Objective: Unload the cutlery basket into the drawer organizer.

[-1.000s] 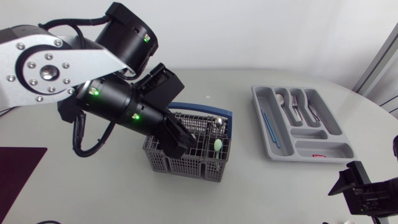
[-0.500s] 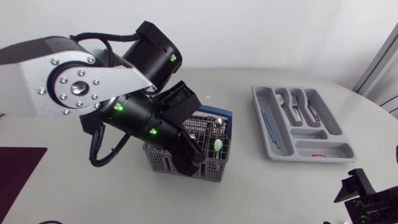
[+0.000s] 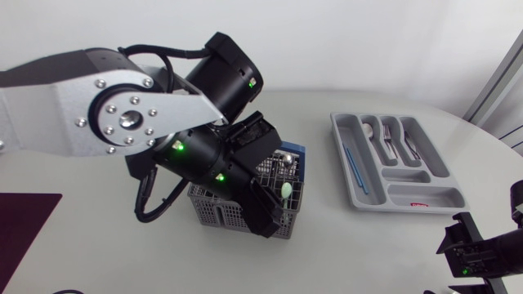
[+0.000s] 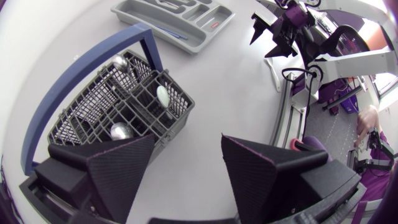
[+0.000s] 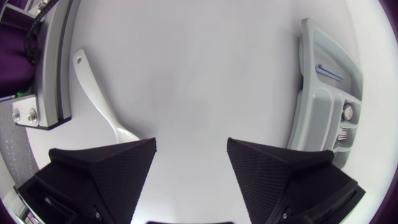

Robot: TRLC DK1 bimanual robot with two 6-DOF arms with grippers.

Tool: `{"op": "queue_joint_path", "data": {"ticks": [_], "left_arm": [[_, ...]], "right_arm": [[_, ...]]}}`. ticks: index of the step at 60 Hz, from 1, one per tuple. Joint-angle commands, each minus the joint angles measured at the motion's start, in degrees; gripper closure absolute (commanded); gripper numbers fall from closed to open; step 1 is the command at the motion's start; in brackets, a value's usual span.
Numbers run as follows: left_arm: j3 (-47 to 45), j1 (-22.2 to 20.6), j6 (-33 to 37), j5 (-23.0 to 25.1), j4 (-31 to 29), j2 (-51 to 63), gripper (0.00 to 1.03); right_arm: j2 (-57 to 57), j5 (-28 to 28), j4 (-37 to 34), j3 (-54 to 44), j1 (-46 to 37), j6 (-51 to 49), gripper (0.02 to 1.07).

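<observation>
My left gripper hangs open, empty; the cutlery basket sits at its ten o'clock. My right gripper gapes too; the drawer organizer lies at two o'clock.

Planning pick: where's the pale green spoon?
Head view: pale green spoon in the cutlery basket, at its end nearer the drawer organizer, beside the left pincer.

Pale grey table; dark maroon mat on its left side; white spatula-like piece near its edge.
</observation>
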Motion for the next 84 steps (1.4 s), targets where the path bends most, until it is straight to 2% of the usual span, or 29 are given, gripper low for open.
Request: {"op": "queue_joint_path", "data": {"ticks": [1, 21, 28, 34, 37, 40, 51, 55, 66, 69, 77, 84], "left_arm": [[2.34, -0.47, -0.94, -0.32, -0.36, 1.73, 0.17], [5.06, -1.96, -1.99, -0.94, -0.71, 4.46, 0.17], [5.5, -2.31, -1.99, -1.73, -0.8, 4.46, 0.17], [5.24, -2.31, -1.99, -1.73, -0.89, 4.46, 0.17], [5.15, -2.31, -1.9, -1.73, -0.89, 4.46, 0.17], [4.88, -2.31, -1.82, -1.73, -0.8, 4.37, 0.17], [4.71, -2.66, -1.73, -1.73, -0.71, 4.28, 0.17], [4.88, -2.75, -1.73, -1.73, -0.8, 4.28, 0.17], [4.8, -2.93, -1.55, -1.73, -0.71, 4.28, 0.17], [4.71, -2.93, -1.47, -1.73, -0.71, 4.28, 0.17], [4.88, -3.1, -1.47, -1.73, -0.54, 4.37, 0.17], [4.8, -3.1, -1.47, -1.73, -0.45, 4.37, 0.17]], "right_arm": [[2.18, 0.22, 1.21, 0.06, -0.73, -2.12, 0.27], [5.87, 0.75, 3.67, 2.61, -2.49, -2.04, 0.28], [4.11, -0.49, 2.18, 4.98, -2.66, -0.1, 0.27], [2.97, 1.71, 0.6, 5.68, -2.66, 3.24, 0.27], [3.15, 4.44, 0.6, 6.03, -2.66, 7.9, 0.22], [3.67, 6.63, 0.07, 7.26, -2.66, 14.14, 0.23], [7.54, 7.43, -7.4, 12.45, -2.57, 32.33, 0.23], [9.65, 7.43, -9.42, 13.07, -3.63, 36.2, 0.23], [13.96, 8.13, -9.51, 13.15, -7.41, 44.28, 0.23], [14.4, 7.86, -11.88, 14.21, -8.11, 45.78, 0.23], [13.69, 5.23, -14.87, 14.91, -9.08, 42.53, 0.23], [11.06, 2.77, -13.82, 12.01, -13.82, 22.84, 0.23]]}}
